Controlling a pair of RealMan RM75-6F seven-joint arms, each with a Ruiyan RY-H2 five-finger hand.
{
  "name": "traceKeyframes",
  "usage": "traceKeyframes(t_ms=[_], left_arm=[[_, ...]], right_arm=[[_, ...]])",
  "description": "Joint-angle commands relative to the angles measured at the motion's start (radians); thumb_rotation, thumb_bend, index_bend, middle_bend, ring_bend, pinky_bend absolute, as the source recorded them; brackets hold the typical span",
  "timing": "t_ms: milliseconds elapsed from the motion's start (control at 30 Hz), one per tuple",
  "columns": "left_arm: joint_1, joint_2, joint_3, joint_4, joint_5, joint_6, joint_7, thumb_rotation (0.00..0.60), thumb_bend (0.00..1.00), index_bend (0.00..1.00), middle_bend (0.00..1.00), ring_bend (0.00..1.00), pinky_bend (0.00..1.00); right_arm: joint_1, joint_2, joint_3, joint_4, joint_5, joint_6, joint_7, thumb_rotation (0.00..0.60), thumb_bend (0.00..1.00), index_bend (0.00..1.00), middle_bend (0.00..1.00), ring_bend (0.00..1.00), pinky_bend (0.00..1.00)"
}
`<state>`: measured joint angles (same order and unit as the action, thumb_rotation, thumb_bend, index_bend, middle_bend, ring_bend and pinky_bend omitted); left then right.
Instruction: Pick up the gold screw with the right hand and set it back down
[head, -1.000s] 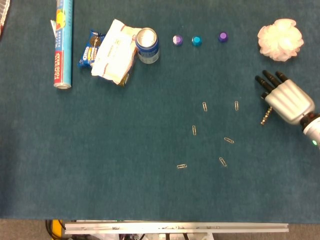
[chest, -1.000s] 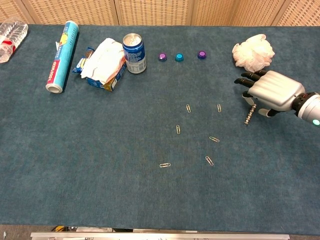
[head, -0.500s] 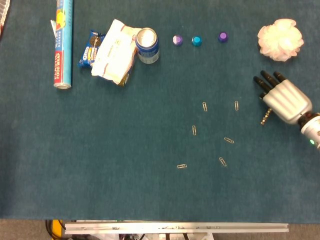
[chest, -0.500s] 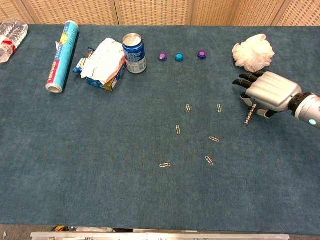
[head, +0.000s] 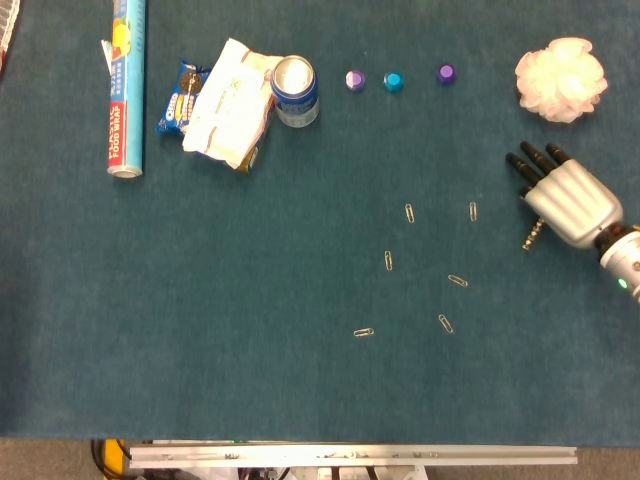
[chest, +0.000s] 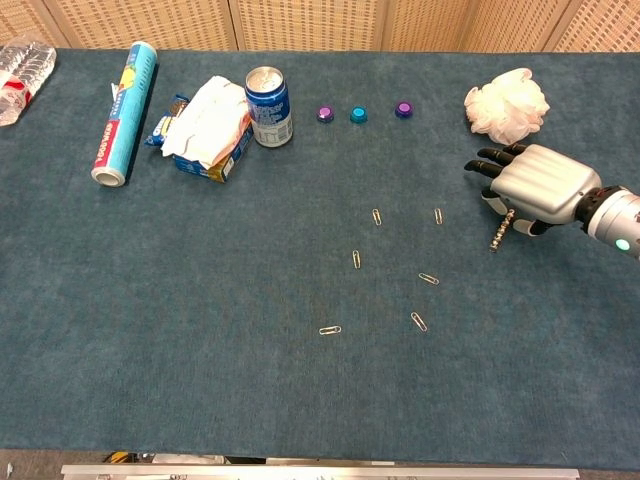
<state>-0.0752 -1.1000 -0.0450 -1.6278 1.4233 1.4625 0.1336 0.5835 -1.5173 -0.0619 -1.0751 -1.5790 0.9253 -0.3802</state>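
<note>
The gold screw (head: 531, 236) lies slanted on the blue cloth at the right side, also seen in the chest view as the screw (chest: 500, 231). My right hand (head: 568, 198) sits just above and to the right of it, palm down, fingers stretched out toward the far left. The screw's upper end disappears under the edge of the right hand (chest: 538, 185); the rest of it shows free on the cloth. No finger is plainly closed on it. My left hand appears in neither view.
Several paper clips (head: 409, 213) are scattered left of the screw. A white bath pouf (head: 560, 78) sits beyond the hand. Three bottle caps (head: 392, 81), a soda can (head: 295, 90), snack packets (head: 228, 102) and a food wrap roll (head: 126, 85) line the far side.
The right hand has stayed in about the same place over the screw. The screw itself stays in about the same spot.
</note>
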Motion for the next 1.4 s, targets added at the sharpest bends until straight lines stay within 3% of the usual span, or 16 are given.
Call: traceKeyframes(t_ms=[33, 1067, 1400], left_arm=[[0.001, 0.000, 0.000, 0.001, -0.001, 0.000, 0.000, 0.600, 0.08, 0.37, 0.29, 0.22, 0.41], [0.002, 0.000, -0.001, 0.002, -0.001, 0.000, -0.002, 0.600, 0.08, 0.37, 0.29, 0.22, 0.41], [0.005, 0.002, -0.001, 0.001, 0.001, 0.005, -0.007, 0.600, 0.08, 0.37, 0.29, 0.22, 0.41]], right_arm=[[0.001, -0.001, 0.000, 0.000, 0.003, -0.003, -0.001, 0.600, 0.24, 0.55, 0.10, 0.00, 0.18], [0.006, 0.015, -0.001, -0.029, 0.023, -0.016, -0.011, 0.600, 0.29, 0.59, 0.10, 0.00, 0.18], [-0.008, 0.080, 0.003, -0.128, 0.023, 0.026, -0.073, 0.600, 0.29, 0.59, 0.10, 0.00, 0.18]])
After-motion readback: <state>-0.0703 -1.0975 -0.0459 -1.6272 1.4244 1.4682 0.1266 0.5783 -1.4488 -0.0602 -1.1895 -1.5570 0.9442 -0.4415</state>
